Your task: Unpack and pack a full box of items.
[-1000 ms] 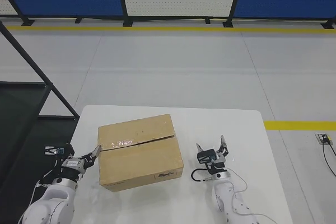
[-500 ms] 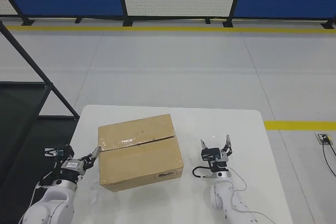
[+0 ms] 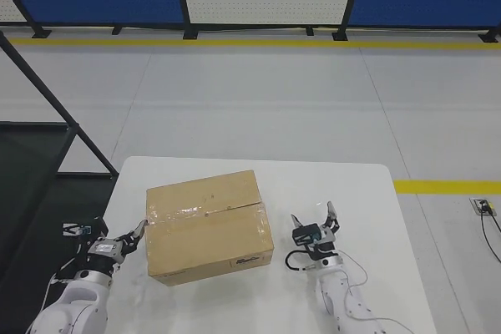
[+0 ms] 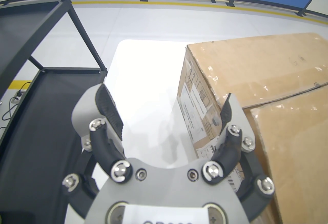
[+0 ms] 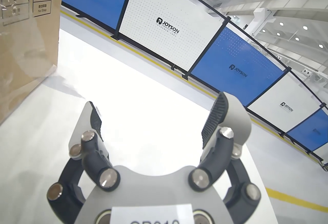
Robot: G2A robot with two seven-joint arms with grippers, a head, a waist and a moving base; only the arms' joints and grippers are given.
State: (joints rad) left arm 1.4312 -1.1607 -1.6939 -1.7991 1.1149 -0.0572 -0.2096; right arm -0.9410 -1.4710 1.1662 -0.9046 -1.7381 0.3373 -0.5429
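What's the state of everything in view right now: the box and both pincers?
cardboard box: shut, both top flaps down and meeting at a seam, upright on the white table.
left pincer: open, empty, beside the cardboard box's end face; contact cannot be told.
right pincer: open, empty, over the white table, apart from the cardboard box.

We log: box (image 3: 207, 225) brown with black symbols; table (image 3: 351, 192) white; left gripper (image 4: 165, 94) and right gripper (image 5: 156, 101) silver, pads (image 4: 109, 109) black, ribbed; panels (image 3: 100, 10) at 12 o'clock blue and white.
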